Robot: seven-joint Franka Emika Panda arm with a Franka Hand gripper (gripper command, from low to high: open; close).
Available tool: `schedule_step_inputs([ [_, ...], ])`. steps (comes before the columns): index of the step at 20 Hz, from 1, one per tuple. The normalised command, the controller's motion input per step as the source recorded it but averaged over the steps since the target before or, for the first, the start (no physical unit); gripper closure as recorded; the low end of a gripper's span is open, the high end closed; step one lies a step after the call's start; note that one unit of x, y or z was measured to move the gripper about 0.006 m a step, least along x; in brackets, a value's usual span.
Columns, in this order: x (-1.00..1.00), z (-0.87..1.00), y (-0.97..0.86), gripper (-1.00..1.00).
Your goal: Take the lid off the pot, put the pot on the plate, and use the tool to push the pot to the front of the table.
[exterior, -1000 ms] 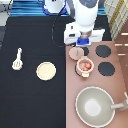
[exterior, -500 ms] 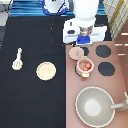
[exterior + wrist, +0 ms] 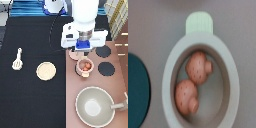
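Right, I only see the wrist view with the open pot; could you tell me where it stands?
Observer: The pot stands on the stove, not on the plate, which lies apart on the table toward the exterior view's left.
Operator: And the gripper, please?
Observer: The gripper hangs just above the pot, toward the exterior view's top.
Operator: And the spatula?
Observer: The spatula lies on the table, left of the plate.
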Motion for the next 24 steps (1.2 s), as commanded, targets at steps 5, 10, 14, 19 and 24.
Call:
schedule_step_inputs([
  [5, 0.64, -0.3, -0.35, -1.0],
  [10, 0.18, -0.42, -0.19, -1.0],
  [14, 0.01, -0.35, -0.01, -1.0],
  [19, 0.0, -0.32, 0.04, -1.0],
  [24, 0.06, -0.24, 0.07, -1.0],
])
